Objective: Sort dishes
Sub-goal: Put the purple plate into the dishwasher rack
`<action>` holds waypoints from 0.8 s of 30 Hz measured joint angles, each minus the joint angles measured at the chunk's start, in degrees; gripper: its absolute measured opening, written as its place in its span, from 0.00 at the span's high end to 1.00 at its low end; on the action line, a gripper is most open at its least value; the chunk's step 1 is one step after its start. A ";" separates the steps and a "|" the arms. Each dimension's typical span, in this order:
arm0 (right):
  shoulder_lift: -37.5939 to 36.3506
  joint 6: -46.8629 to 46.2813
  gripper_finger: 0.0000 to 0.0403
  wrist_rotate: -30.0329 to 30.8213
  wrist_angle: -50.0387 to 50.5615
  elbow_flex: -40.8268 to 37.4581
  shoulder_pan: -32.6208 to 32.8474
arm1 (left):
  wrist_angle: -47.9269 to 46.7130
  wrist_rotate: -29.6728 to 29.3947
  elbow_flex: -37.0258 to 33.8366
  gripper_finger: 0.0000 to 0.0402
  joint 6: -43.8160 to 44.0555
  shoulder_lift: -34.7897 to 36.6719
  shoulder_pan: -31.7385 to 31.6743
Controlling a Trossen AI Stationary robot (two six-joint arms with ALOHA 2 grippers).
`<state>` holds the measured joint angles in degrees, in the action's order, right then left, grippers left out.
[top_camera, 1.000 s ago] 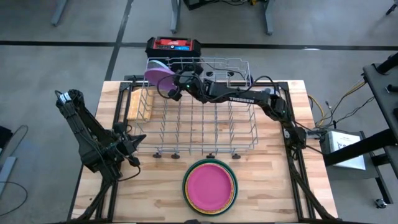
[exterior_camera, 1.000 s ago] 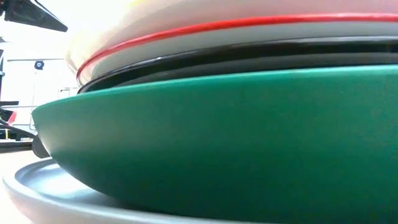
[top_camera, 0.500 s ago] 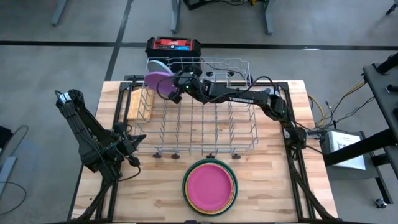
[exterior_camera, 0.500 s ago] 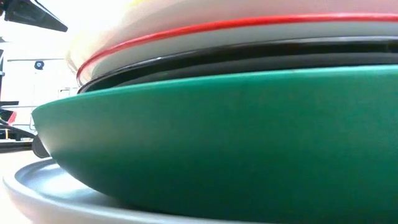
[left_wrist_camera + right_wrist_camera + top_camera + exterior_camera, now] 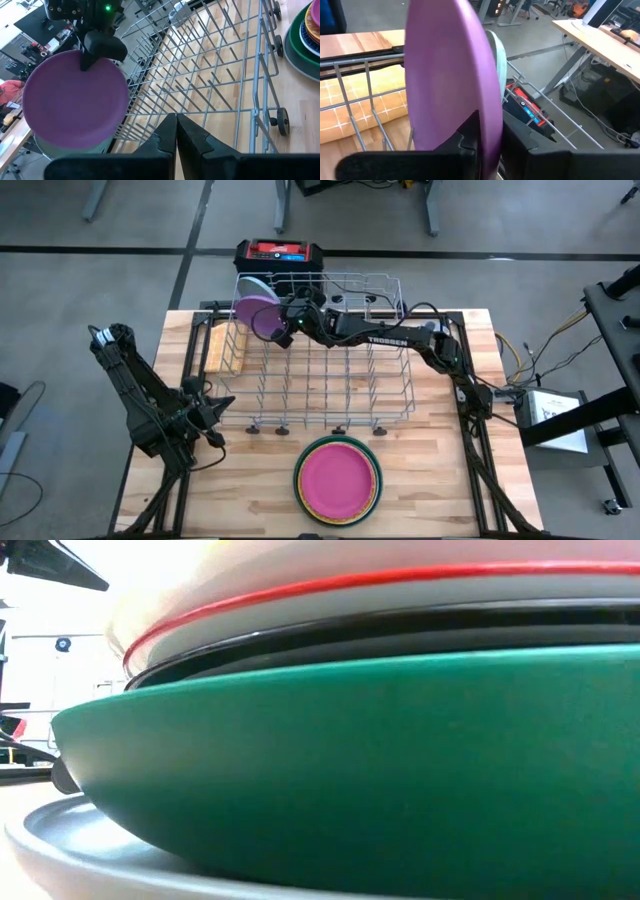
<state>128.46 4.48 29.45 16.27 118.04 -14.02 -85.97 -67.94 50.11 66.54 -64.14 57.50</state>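
Note:
A purple plate (image 5: 258, 316) stands on edge over the far left corner of the silver wire rack (image 5: 330, 380), with my right gripper (image 5: 288, 320) shut on it. Just behind it a pale blue plate (image 5: 251, 284) stands in the rack, seen as well in the right wrist view (image 5: 495, 52). Several stacked plates (image 5: 337, 480), pink on top, lie near the table's front edge; the low view shows the green plate (image 5: 350, 760) on a grey plate (image 5: 70, 840). My left gripper (image 5: 218, 408) waits shut at the table's left, its fingers (image 5: 192, 137) closed on nothing. My right gripper pinches the purple plate's rim (image 5: 489, 117) between its two fingers, one finger on each face. It reaches in from the table's right. The plate (image 5: 75, 100) stays upright in the hold; whether its lower edge touches the rack's wires, I cannot tell.
A red and black box (image 5: 280, 252) sits beyond the table's far edge. A tan checked pad (image 5: 218, 345) lies left of the rack. Bare wood shows at the near left and near right of the plate stack.
My right gripper has brought the purple plate a little down over the rack's far left corner, next to the pale blue plate.

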 joint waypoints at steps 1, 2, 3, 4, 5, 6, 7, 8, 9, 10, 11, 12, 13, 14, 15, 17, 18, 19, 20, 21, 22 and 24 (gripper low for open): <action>0.00 0.03 0.86 0.00 0.04 0.00 0.00 | 0.02 0.01 0.01 1.00 0.00 0.00 0.00; 0.00 0.05 0.84 0.00 0.05 0.00 0.00 | 0.02 0.00 0.00 1.00 -0.01 0.00 0.00; 0.00 0.02 0.83 0.00 0.04 0.00 0.00 | 0.02 0.00 0.00 1.00 0.00 0.00 0.02; 0.00 0.01 0.82 0.02 0.04 0.00 0.00 | 0.02 0.00 0.00 1.00 0.00 0.00 0.01; 0.00 0.01 0.81 0.02 0.04 0.00 0.00 | 0.02 0.01 0.01 1.00 0.00 0.00 0.01; 0.00 0.01 0.80 0.02 0.04 0.00 0.00 | 0.02 0.00 0.00 1.00 0.00 0.00 0.01; 0.00 0.01 0.79 0.02 0.04 0.00 0.00 | 0.04 0.00 0.00 1.00 0.00 0.00 0.00; 0.00 0.01 0.78 0.02 0.04 0.00 0.00 | 0.04 0.00 0.00 1.00 0.00 0.00 0.02; 0.00 0.01 0.78 0.02 0.04 0.00 0.00 | 0.04 0.00 0.01 1.00 -0.01 0.00 0.01; 0.00 0.01 0.77 0.02 0.04 0.00 0.00 | 0.04 0.00 0.01 1.00 0.00 0.00 0.00; 0.00 0.01 0.77 0.02 0.04 0.00 0.00 | 0.04 0.00 0.00 1.00 0.00 0.00 0.00; 0.00 0.01 0.76 0.02 0.04 0.00 0.00 | 0.04 0.01 0.01 1.00 0.00 0.00 0.01; 0.00 0.01 0.76 0.02 0.04 0.00 0.00 | 0.04 0.00 0.00 1.00 0.00 0.00 0.00; 0.00 0.01 0.75 0.02 0.04 0.00 0.00 | 0.05 0.01 0.00 1.00 0.00 0.00 0.01; 0.00 0.01 0.75 0.02 0.04 0.00 0.00 | 0.04 0.00 0.00 1.00 0.00 0.00 0.02; 0.00 0.01 0.73 0.02 0.04 0.00 0.00 | 0.06 0.00 0.00 1.00 0.00 0.00 0.00; 0.00 -0.01 0.72 0.02 0.04 0.00 0.00 | 0.06 0.00 0.00 1.00 0.00 0.00 0.00; 0.00 0.01 0.72 0.02 0.04 -0.01 0.00 | 0.06 0.01 0.00 1.00 0.00 0.00 0.01; 0.00 0.01 0.71 0.02 0.04 0.00 0.00 | 0.06 0.01 0.00 1.00 0.00 0.00 0.02; 0.00 0.01 0.70 0.02 0.04 0.00 0.00 | 0.09 0.00 0.02 1.00 0.00 0.00 0.00; 0.00 0.00 0.69 0.02 0.04 0.00 0.00 | 0.13 0.00 0.00 1.00 0.00 0.00 0.00; 0.00 -0.01 0.67 0.02 0.04 0.00 0.00 | 0.21 0.00 0.00 1.00 0.00 0.00 0.02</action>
<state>128.46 4.47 29.47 16.32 118.04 -14.02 -85.77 -67.94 50.11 66.54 -64.14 57.51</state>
